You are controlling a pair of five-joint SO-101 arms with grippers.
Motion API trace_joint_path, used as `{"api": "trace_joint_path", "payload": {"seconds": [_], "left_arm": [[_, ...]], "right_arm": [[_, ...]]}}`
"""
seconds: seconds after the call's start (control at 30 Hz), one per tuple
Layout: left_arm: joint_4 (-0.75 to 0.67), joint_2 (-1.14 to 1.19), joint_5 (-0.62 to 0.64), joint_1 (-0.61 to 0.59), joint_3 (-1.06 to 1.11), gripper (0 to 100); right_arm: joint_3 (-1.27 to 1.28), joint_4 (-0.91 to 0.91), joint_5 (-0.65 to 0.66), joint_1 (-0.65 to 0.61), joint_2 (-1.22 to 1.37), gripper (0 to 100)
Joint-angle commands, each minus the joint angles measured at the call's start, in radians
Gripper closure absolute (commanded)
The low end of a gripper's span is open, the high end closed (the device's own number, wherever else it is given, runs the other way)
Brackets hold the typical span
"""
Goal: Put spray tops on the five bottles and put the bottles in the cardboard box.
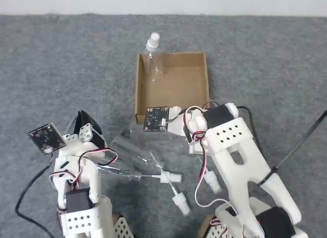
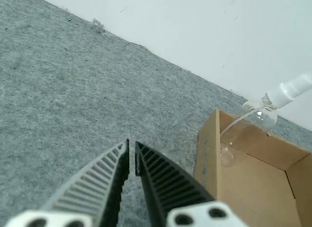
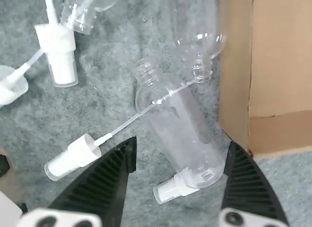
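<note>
The cardboard box (image 1: pixel 139 90) stands open on the grey carpet (image 1: pixel 61 59), in the middle of the far side; one bottle with spray top (image 1: pixel 153 56) leans in its far left corner, the white top rising above the box wall; in the left wrist view this same bottle (image 2: pixel 243 134) rests against the inside of the box (image 2: pixel 207 154).

The left gripper (image 2: pixel 132 143) is over bare carpet, to the left of the box and apart from it; its two ribbed fingers (image 2: pixel 109 173) are together, with only a thin slit between the tips, and they hold nothing; in the high view it (image 1: pixel 87 123) is left of centre, about halfway between front and back.

The right gripper (image 3: pixel 180 141) is just before the near wall of the box (image 3: pixel 273 66); its jaws are part open, and a clear bottle (image 3: pixel 180 120) without top lies on the carpet between them, not touched by either finger; a second bottle (image 3: pixel 197 37) lies just beside the box wall, its neck close to the first one.

Loose spray tops lie around: one spray top (image 3: pixel 58 42) near a third bottle neck (image 3: pixel 83 15), one long-tubed top (image 3: pixel 73 156) whose thin tube crosses over the clear bottle, and a small top (image 3: pixel 173 188) at the bottle's base.
</note>
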Motion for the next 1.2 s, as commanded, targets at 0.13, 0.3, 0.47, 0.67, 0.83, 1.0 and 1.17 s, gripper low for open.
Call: {"api": "trace_joint_path", "payload": {"seconds": [0.13, 0.3, 0.47, 0.67, 0.83, 1.0, 1.17], "left_arm": [[0.009, -0.02, -0.009, -0.005, -0.013, 99], [0.009, -0.02, -0.009, -0.005, -0.013, 99], [0.011, -0.02, -0.009, -0.005, -0.013, 99], [0.025, -0.02, -0.054, 0.002, -0.013, 99], [0.025, -0.02, -0.063, 0.002, -0.013, 99], [0.025, -0.02, -0.064, 0.002, -0.013, 99], [0.025, -0.02, -0.064, 0.002, -0.013, 99]], "right_arm": [[-0.014, -0.021, 0.052, -0.031, 0.039, 75.3], [-0.026, -0.061, 0.064, -0.035, 0.127, 75.3], [-0.026, -0.105, 0.066, -0.036, 0.183, 75.3], [-0.026, -0.116, 0.066, -0.038, 0.223, 75.3], [-0.02, -0.147, 0.066, -0.033, 0.271, 75.3], [-0.02, -0.16, 0.066, -0.031, 0.321, 75.3], [-0.018, -0.196, 0.063, -0.016, 0.363, 75.3]]}}
